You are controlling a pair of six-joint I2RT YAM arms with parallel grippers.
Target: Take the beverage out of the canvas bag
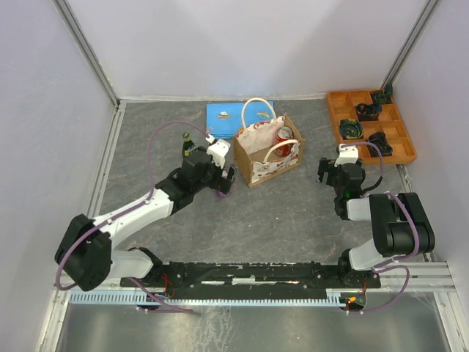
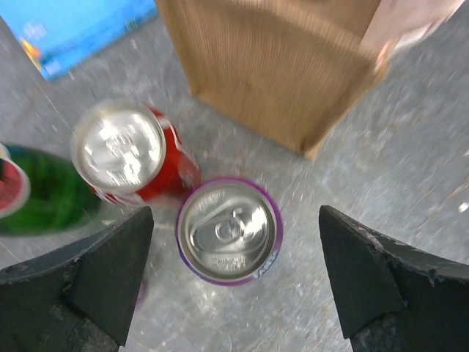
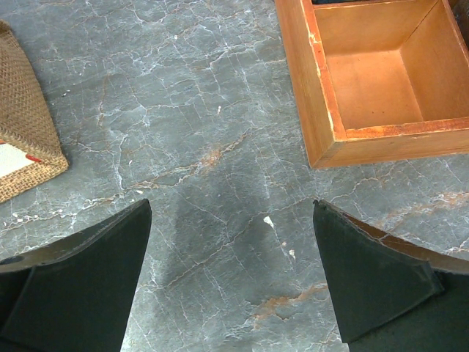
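The canvas bag (image 1: 258, 157) stands upright at mid-table with its white rope handles up. A red beverage can (image 1: 283, 134) stands inside it. My left gripper (image 1: 228, 178) is just left of the bag, open and empty. In the left wrist view the left gripper (image 2: 234, 238) hovers over a purple-rimmed can (image 2: 229, 229) standing on the table between the spread fingers. A red can (image 2: 128, 150) stands beside it, in front of the bag's tan wall (image 2: 278, 66). My right gripper (image 1: 327, 173) is open and empty to the right of the bag, over bare table (image 3: 231, 213).
A flat blue picture book (image 1: 227, 117) lies behind the bag. A green container (image 2: 44, 194) lies left of the red can. An orange compartment tray (image 1: 346, 108) with dark parts sits at the back right; its rim (image 3: 322, 110) shows in the right wrist view, as does the bag's corner (image 3: 22, 125).
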